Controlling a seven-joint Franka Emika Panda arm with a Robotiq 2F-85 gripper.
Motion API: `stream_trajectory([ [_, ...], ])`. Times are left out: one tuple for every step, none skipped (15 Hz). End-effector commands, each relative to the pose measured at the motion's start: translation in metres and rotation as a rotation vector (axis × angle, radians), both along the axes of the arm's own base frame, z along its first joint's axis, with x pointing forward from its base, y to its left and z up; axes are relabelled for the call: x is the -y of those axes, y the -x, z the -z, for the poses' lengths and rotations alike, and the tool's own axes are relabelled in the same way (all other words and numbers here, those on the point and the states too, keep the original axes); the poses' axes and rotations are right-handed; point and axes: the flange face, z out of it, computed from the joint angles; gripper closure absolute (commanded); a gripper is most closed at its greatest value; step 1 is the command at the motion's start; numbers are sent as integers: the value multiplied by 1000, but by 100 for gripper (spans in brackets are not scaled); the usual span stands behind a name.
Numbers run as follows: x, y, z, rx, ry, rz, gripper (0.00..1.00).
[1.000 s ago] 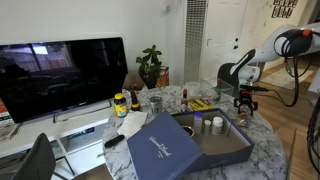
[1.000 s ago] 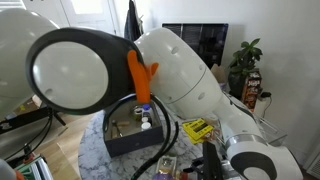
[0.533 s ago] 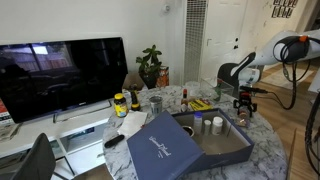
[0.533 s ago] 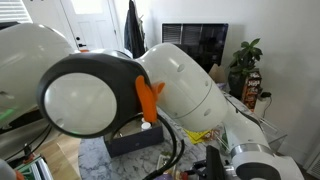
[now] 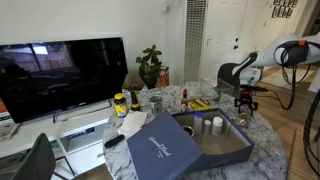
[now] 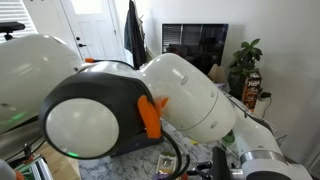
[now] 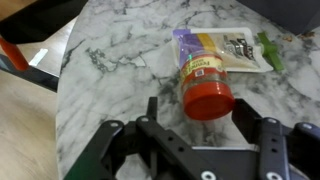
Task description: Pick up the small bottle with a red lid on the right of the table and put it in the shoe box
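Over the right side of the round grey-white marbled table (image 7: 110,60), the black gripper (image 7: 197,112) has hardly shifted in the last second, while the bulky white arm (image 6: 150,90) has shifted in an exterior view and now hides more of the table there. The approach looks finished and the grasp seems next. Its jaws stand apart, one on either side of the small bottle with a red lid (image 7: 205,88): a brown body, a yellow label, the cap towards the wrist camera, against a flat purple-and-yellow packet (image 7: 200,45). The open navy blue cardboard shoe box (image 5: 215,140) sits close by
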Motion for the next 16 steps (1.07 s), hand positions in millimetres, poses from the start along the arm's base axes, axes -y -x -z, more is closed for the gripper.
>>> stream_trajectory([
  [4,1,9,-73,-47,40,24],
  [3,0,10,-83,-51,49,25],
  [2,-1,12,-91,-52,51,24],
  [0,-2,15,-96,-55,52,24],
  [-1,-4,19,-99,-53,51,23],
  [-3,-5,22,-103,-54,50,22],
  [-4,-6,25,-103,-56,50,23],
  [-4,-7,27,-102,-57,50,27],
  [-5,-7,28,-103,-57,49,40],
  [-5,-8,28,-106,-60,47,49],
  [-4,-8,27,-109,-60,45,48],
  [-3,-10,26,-111,-60,43,55],
  [-4,-11,25,-117,-61,38,56],
  [-4,-12,25,-124,-59,34,56],
  [-5,-12,25,-129,-59,32,49],
  [-5,-13,25,-136,-60,29,49],
])
